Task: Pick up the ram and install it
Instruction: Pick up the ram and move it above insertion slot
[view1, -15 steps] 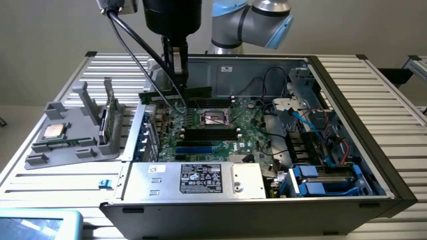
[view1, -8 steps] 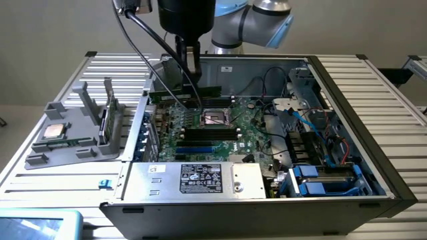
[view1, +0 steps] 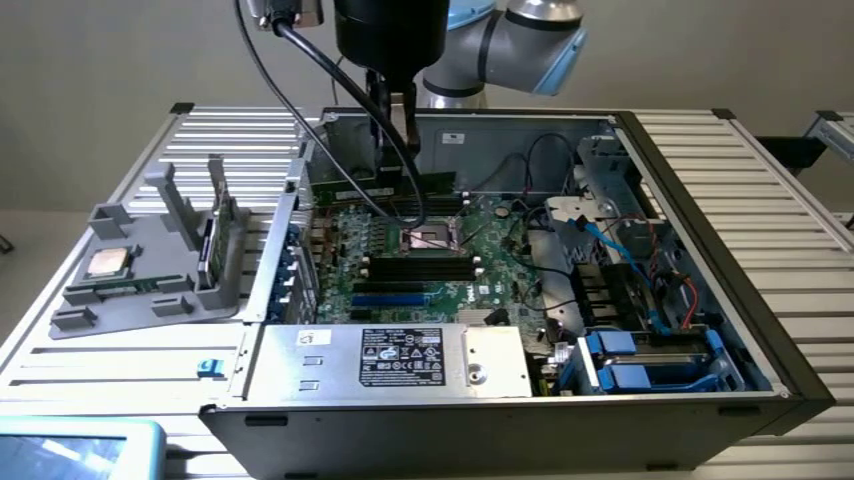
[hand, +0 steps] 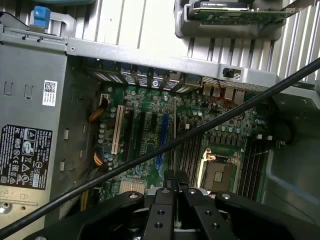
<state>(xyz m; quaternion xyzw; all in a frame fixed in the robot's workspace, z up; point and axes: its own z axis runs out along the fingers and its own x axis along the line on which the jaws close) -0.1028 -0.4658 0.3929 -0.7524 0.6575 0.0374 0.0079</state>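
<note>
Over the rear of the motherboard (view1: 467, 250), toward 12 o'clock within the open computer case (view1: 727, 260) as the exterior view shows it, found the jaws closed on the ram (view1: 347, 190). Noted the ram held level as a long green stick, lying along the 9-to-3 o'clock line. Observed the processor socket (view1: 434, 238) just at 6 o'clock of the jaws, and the black memory slots (view1: 420, 266) further toward 6 o'clock. Recorded a black cable (view1: 314, 110) hanging from the arm (view1: 514, 40) and crossing in front of the ram. Located a gray tray (view1: 80, 320) on the slatted desk (view1: 787, 230) at 9 o'clock of the case, well apart from the jaws, carrying a square silver processor (view1: 107, 262). Confirmed from the wrist view the jaws pressed together above the motherboard (hand: 150, 135), near the socket (hand: 220, 172).
</note>
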